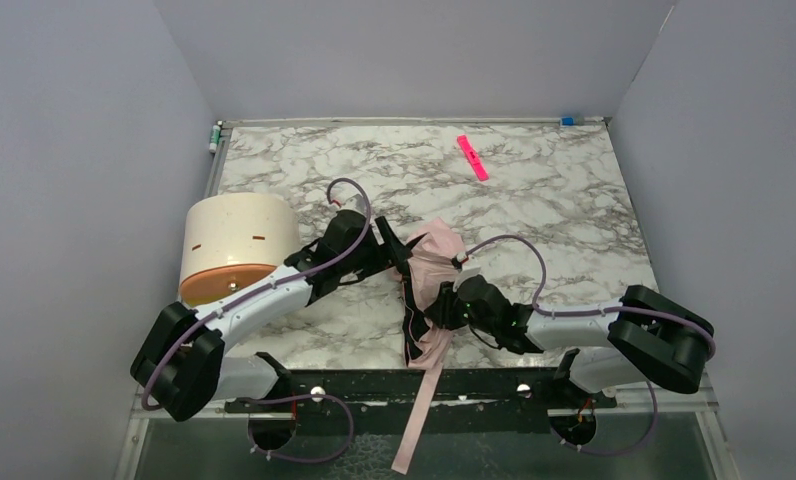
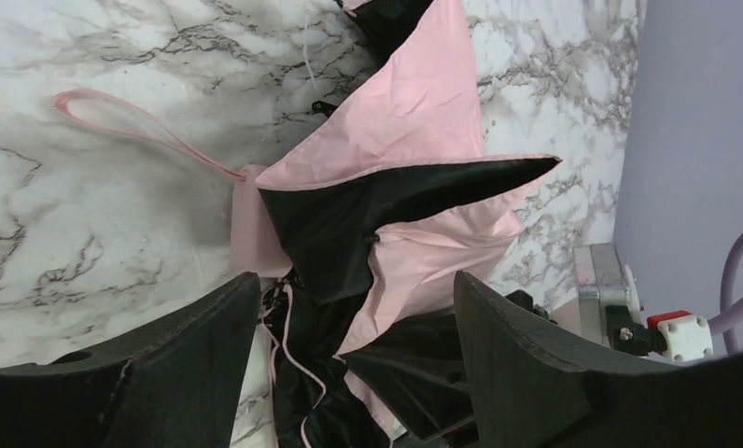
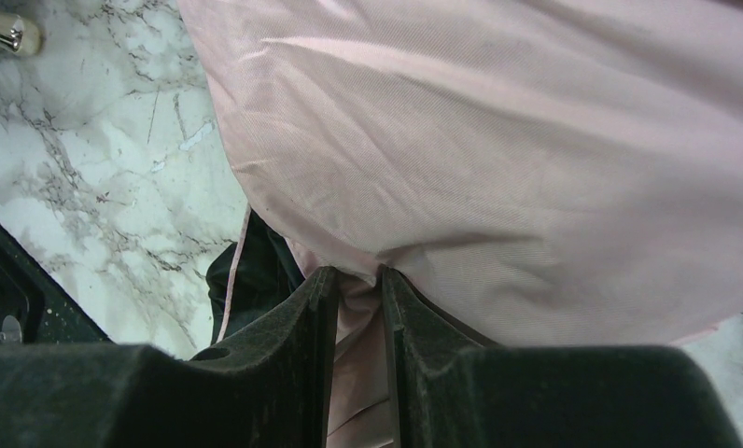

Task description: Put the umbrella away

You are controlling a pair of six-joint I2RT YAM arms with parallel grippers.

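umbrella point(image 1: 436, 262) crumpled, long axis near-to-far

Grey-veined white marble table point(image 1: 574, 200) bearing crumpled pale pink fabric umbrella point(image 1: 436, 262), cream orange-ended cylinder point(image 1: 236, 240), bright pink flat strip point(image 1: 472, 157).

1. Marble tabletop point(image 1: 374, 170), white with grey veins.
2. Cream cylinder point(image 1: 236, 240) at 9 o'clock, its orange end turned toward 6 o'clock.
3. Bright pink flat strip point(image 1: 472, 157) at 1 o'clock, lying diagonally.
4. Small blue object point(image 1: 571, 121) in the far corner at 2 o'clock.
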